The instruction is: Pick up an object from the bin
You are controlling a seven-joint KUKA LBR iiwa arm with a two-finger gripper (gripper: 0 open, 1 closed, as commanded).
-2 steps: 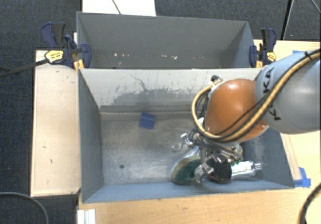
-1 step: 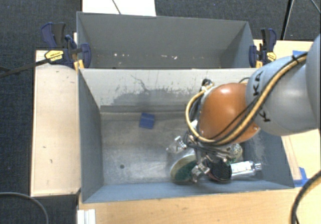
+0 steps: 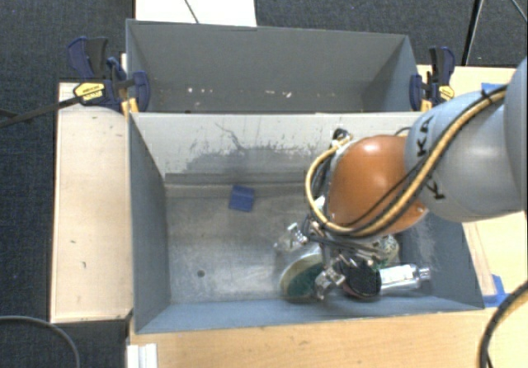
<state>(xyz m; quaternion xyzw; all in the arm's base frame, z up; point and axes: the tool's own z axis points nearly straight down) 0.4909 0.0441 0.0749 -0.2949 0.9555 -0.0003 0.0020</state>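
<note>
My gripper (image 3: 324,263) is low in the bin's front right part, under the arm's orange cover. It stands right over a round dark green thing with a pale rim (image 3: 299,280) that lies by the front wall. Touching that thing's right side is a black round object (image 3: 361,283). A silver-white cylinder (image 3: 406,276) lies just beyond it toward the right wall. Whether the gripper touches the green thing is hidden by its own body.
A small blue cube (image 3: 242,198) lies alone near the back wall, left of the middle. The bin's left half has bare floor. The arm and its cables cover the right side of the bin.
</note>
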